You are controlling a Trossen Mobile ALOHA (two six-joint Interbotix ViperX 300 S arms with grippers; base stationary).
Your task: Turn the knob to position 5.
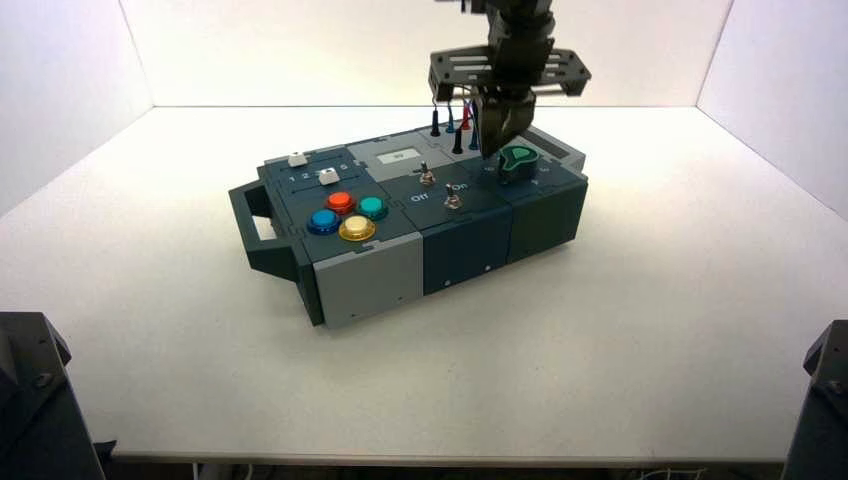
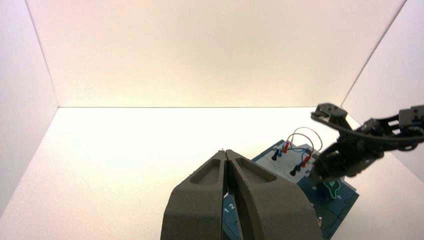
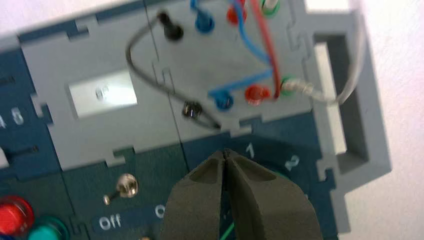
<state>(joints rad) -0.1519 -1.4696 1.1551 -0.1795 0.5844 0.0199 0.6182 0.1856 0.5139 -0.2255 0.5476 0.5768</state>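
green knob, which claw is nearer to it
Right: the right claw is just above the green knob; the left claw is away toward the robot's left.

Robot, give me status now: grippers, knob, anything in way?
Right gripper shut, above the knob's area. Green knob partly hidden behind gripper in wrist view. Left gripper shut, idle, left of box.

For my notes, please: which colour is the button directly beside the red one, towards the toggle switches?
Teal, clearest in the high view.
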